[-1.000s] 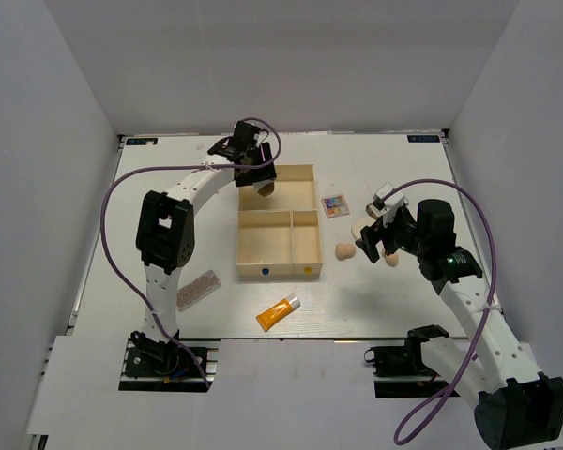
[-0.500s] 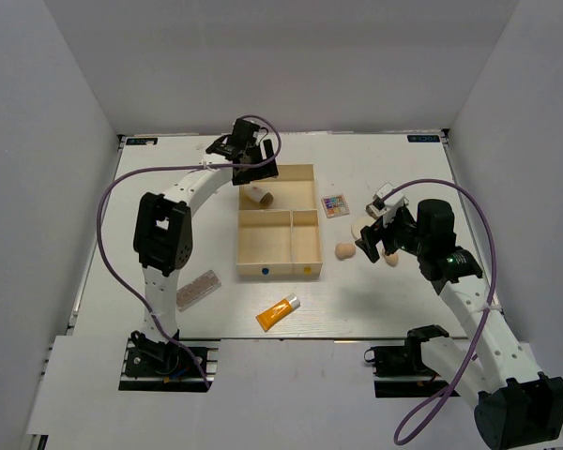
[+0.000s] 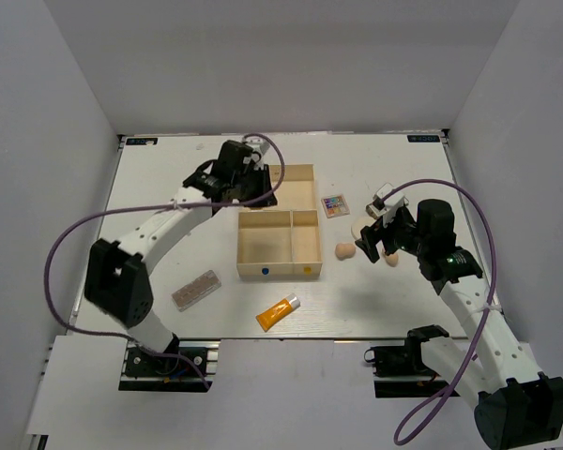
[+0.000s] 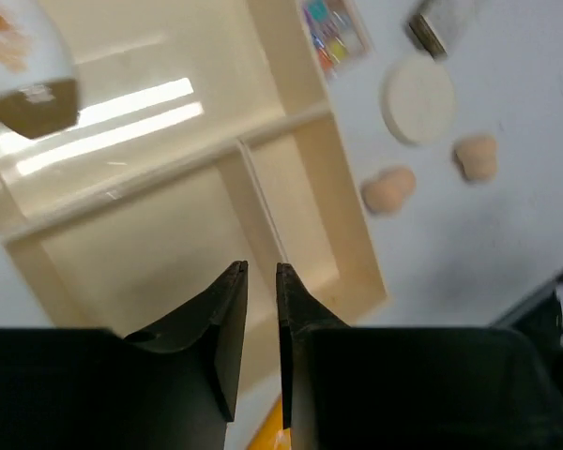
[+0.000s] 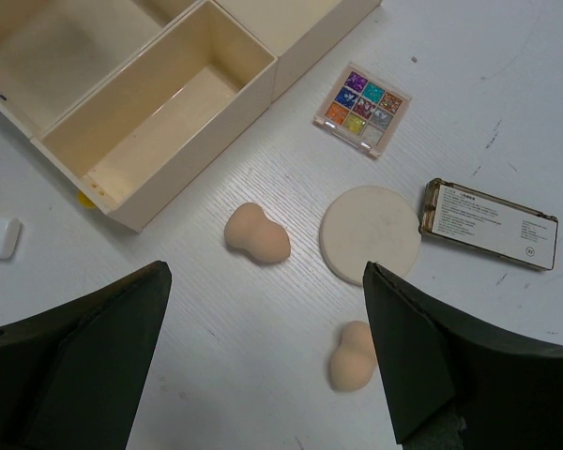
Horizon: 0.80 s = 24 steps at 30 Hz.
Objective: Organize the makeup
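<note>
My left gripper [image 4: 260,272] is shut on nothing, above the wooden tray [image 3: 274,265]. A pale rounded sponge with a dark brown end [image 4: 28,80] lies in the tray's long back compartment. In the top view the left gripper [image 3: 256,192] covers that corner. My right gripper [image 5: 265,272] is open above the table right of the tray, over a peach sponge [image 5: 256,234]. A second sponge [image 5: 354,356], the cream round pad [image 5: 370,234], the multicolour palette [image 5: 361,109] and the dark flat case [image 5: 488,224] lie around it. The orange tube [image 3: 278,312] and the speckled palette [image 3: 196,290] lie near the front.
The tray's two smaller front compartments [image 5: 164,117] hold nothing. White walls close off the table at the back and both sides. The left arm's purple cable [image 3: 70,239] loops out over the left of the table.
My left gripper let the brown-ended sponge go into the tray's back compartment, then shut, and the arm rose. The right arm has not moved.
</note>
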### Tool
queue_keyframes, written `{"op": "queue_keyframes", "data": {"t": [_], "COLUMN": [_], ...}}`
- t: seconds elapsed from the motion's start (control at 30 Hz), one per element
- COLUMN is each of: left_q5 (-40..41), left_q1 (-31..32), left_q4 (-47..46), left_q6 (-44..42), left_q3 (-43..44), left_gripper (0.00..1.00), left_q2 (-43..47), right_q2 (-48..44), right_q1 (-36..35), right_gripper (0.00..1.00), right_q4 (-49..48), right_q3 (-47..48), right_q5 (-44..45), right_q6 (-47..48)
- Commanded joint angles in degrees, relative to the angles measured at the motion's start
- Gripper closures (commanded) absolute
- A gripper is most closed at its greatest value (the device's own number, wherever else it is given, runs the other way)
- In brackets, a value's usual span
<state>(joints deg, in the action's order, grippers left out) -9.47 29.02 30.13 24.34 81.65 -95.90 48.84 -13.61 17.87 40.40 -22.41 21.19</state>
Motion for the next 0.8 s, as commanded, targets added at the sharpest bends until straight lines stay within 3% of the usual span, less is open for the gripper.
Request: {"op": "queue_keyframes", "data": {"t": [0.0, 0.13, 0.27, 0.47, 0.63, 0.77], "left_q5": [-6.0, -5.9, -5.6, 5.5, 18.1, 20.8], "left_q1": [4.1, 8.9, 18.2, 27.7, 34.5, 36.5], "left_q4": [0.2, 6.5, 9.0, 13.7, 15.8, 14.7], "left_q6": [-6.2, -12.1, -14.5, -11.7, -8.6, -8.2], "left_q3": [-6.2, -12.5, -16.7, -20.8, -21.4, -21.2], "left_gripper": [0.70, 0.64, 0.52, 0.37, 0.31, 0.28], "left_q2": [9.9, 13.8, 14.3, 12.1, 9.4, 4.5], "right_q2": [-0.3, -0.4, -0.1, -0.4, -0.4, -0.6], "right_q1": [-0.3, -0.2, -0.3, 0.0, 0.1, 0.2], "right_gripper": [0.11, 0.11, 0.11, 0.11, 0.11, 0.11], "right_q4": [-1.8, -1.8, -1.8, -1.9, -1.8, -2.0], "right_q3": [-0.1, -0.3, -0.3, -0.2, -0.1, -0.1], "right_q5": [-0.1, -0.1, 0.4, 0.8, 1.3, 1.3], "right_q6": [-0.4, -0.4, -0.4, -0.3, -0.3, -0.3]}}
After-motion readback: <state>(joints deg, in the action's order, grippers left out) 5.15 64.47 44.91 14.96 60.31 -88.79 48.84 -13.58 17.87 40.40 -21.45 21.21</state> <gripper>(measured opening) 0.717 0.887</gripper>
